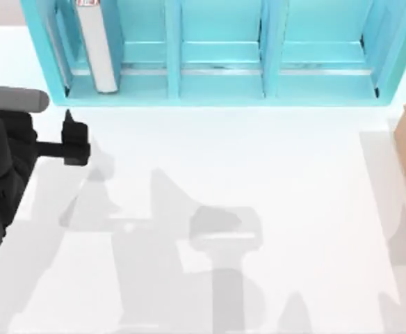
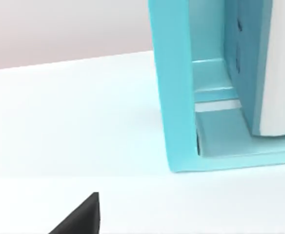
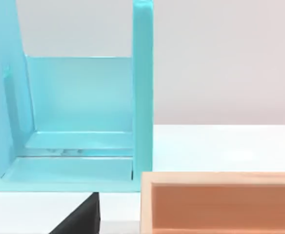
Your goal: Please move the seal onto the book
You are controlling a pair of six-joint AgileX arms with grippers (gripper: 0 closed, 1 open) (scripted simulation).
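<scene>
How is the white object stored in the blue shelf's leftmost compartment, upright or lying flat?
Upright. The white object stands on end inside the blue shelf's leftmost compartment, its lower end on the compartment floor.

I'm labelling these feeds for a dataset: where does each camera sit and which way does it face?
Top view: above the table, looking down; left gripper at the left edge, near the blue shelf unit.
Left wrist view: on the left arm, facing the shelf unit's end compartment; dark gripper tip.
Right wrist view: facing shelf unit and wooden box.
Shared: the shelf unit.
</scene>
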